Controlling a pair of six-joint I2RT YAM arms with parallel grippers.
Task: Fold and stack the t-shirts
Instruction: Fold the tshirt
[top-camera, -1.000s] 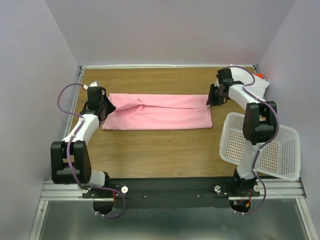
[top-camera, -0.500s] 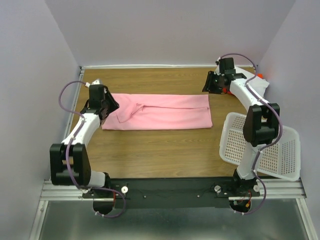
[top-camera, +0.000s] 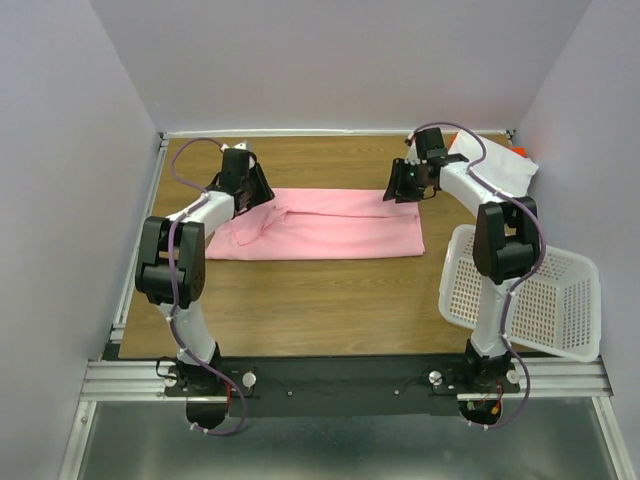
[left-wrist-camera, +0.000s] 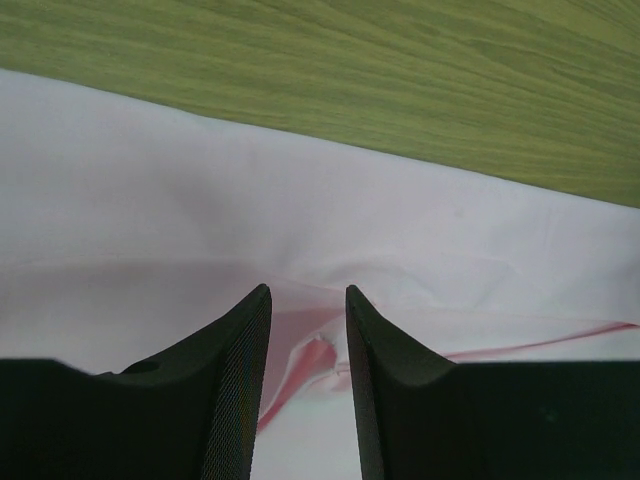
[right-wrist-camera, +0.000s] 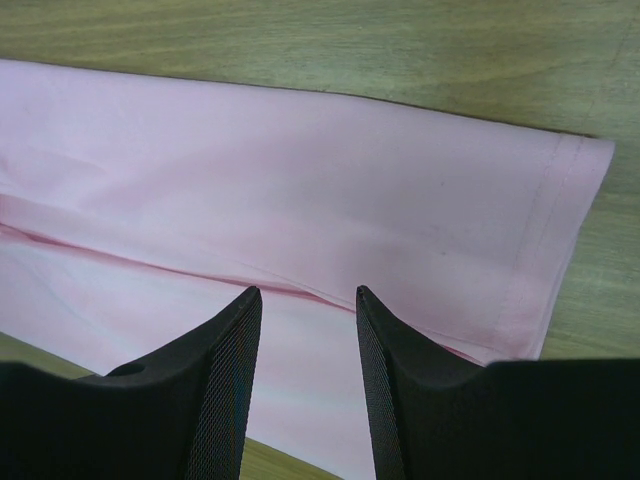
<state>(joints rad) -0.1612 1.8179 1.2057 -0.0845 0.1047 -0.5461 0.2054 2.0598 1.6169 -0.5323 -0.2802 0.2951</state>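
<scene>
Pink t-shirt (top-camera: 330, 225) lies folded across the desk (top-camera: 300, 300) at mid-frame, long axis left to right; left pincer (top-camera: 252, 188) and right pincer (top-camera: 402, 186) (both parted, empty) hover over its opposite upper ends.

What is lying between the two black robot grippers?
The light pink cloth t-shirt, folded into a long strip, stretches from the left gripper to the right gripper, seen in the top view.

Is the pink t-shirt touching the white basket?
Apart. The top external view shows a strip of bare table between the pink t-shirt and the white basket.
</scene>
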